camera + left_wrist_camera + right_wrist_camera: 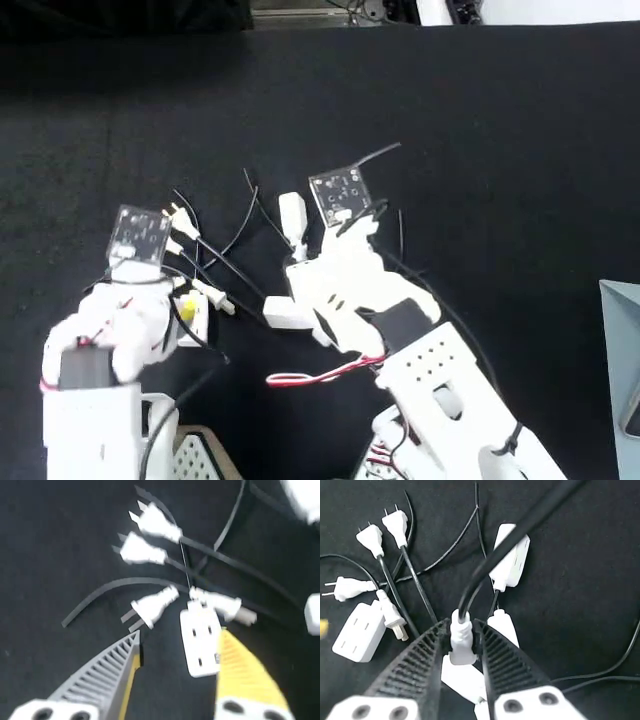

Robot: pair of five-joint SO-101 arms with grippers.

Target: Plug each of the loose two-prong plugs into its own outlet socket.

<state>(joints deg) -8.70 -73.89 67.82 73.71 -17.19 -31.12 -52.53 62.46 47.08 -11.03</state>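
Plug (pixel 462 650): smooth white, pinched in ribbed right tool (pixel 461 628).
Left tool (pixel 178 636): spread by rectangular white outlet block (pixel 199 647).

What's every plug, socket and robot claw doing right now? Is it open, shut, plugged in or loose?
Right gripper: shut on a plug.
Held plug: gripped above the middle socket block; plugged in or not, cannot tell.
Left gripper: open, by a socket block.
Left socket block: visible slots empty.
Far socket block: visible slots empty.
Four loose plugs: lying unplugged on the table.
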